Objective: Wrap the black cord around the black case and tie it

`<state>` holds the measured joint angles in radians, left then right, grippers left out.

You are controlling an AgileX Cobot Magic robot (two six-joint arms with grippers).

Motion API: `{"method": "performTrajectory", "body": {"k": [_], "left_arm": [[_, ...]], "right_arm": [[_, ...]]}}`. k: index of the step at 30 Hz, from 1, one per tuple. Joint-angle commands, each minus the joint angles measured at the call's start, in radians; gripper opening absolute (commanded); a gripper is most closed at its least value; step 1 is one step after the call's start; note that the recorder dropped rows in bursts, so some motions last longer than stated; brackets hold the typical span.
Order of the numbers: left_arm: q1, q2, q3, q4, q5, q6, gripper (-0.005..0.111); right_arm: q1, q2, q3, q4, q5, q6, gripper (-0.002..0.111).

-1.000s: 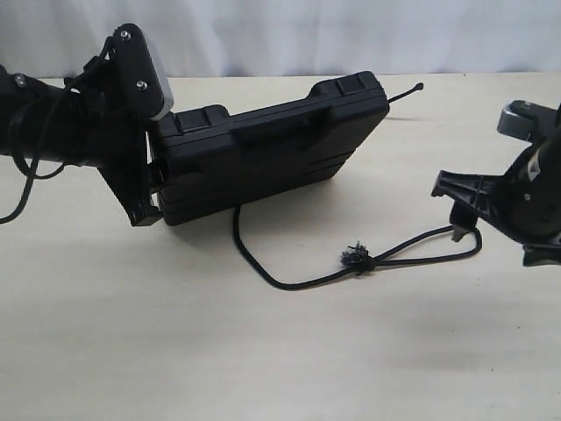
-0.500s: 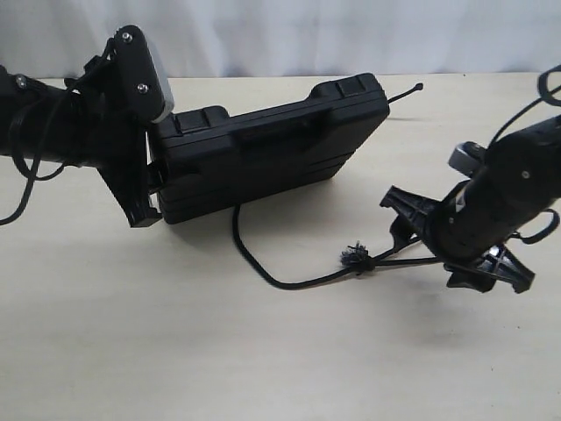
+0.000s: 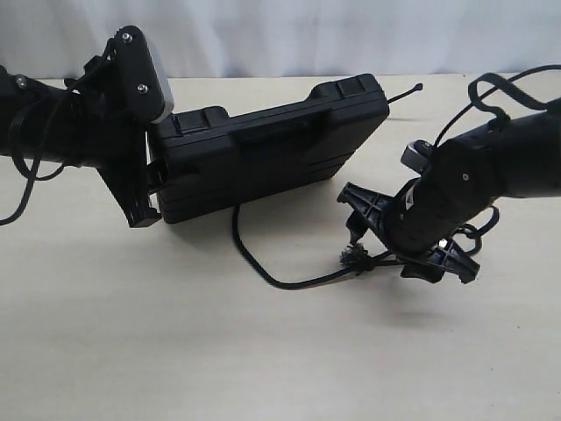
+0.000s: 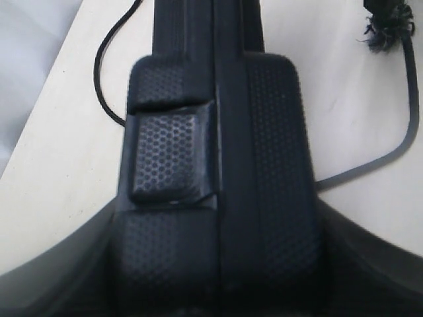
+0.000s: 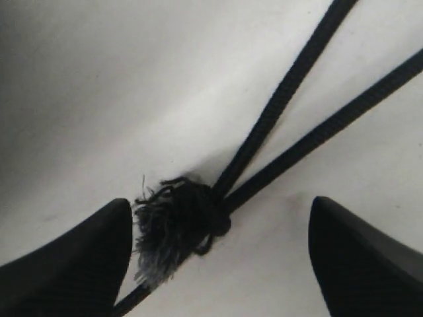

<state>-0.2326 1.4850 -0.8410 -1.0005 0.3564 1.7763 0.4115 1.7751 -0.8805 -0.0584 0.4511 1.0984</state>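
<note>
The black case (image 3: 272,149) is tilted with its left end raised off the table, and my left gripper (image 3: 151,180) is shut on that end. In the left wrist view the case's textured end (image 4: 218,165) fills the space between the jaws of the left gripper (image 4: 218,271). The black cord (image 3: 263,272) runs from under the case to its frayed knot (image 3: 355,257). Its small knotted tip (image 3: 418,87) pokes out behind the case. My right gripper (image 3: 390,254) hangs open just over the knot (image 5: 175,228), which lies between the jaws of the right gripper (image 5: 221,264), close to one finger (image 5: 73,264).
The cream table (image 3: 175,351) has bare surface in front of the case and the cord. From the knot, two strands of the cord's loop (image 5: 310,132) run away under the right arm. A pale backdrop (image 3: 289,35) closes the far side.
My right arm has swung left and down, from the loop's far end to directly over the frayed knot. The left gripper and the case have stayed put.
</note>
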Motion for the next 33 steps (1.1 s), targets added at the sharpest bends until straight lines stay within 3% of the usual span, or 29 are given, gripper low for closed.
{"method": "performTrajectory", "body": {"k": [1,17,20,26,30,33], "left_arm": [[-0.003,-0.007,0.001,-0.006,-0.033,0.005,0.000],[-0.003,-0.007,0.001,-0.001,-0.035,0.005,0.000],[-0.003,-0.007,0.001,-0.001,-0.035,0.005,0.000],[-0.003,-0.007,0.001,-0.001,-0.035,0.005,0.000],[-0.003,-0.007,0.001,-0.003,-0.035,0.005,0.000],[-0.003,-0.007,0.001,-0.005,-0.035,0.005,0.000]], "right_arm": [[0.002,0.024,-0.002,-0.002,-0.020,0.015,0.069],[-0.001,0.069,-0.002,-0.009,-0.073,0.039,0.069],[-0.001,0.088,-0.002,-0.009,-0.084,0.039,0.057],[-0.001,0.092,-0.002,-0.009,-0.124,-0.044,0.005],[0.001,0.066,0.020,-0.022,-0.147,-0.188,0.004],[0.001,0.019,0.111,-0.078,-0.326,-0.186,0.004]]}}
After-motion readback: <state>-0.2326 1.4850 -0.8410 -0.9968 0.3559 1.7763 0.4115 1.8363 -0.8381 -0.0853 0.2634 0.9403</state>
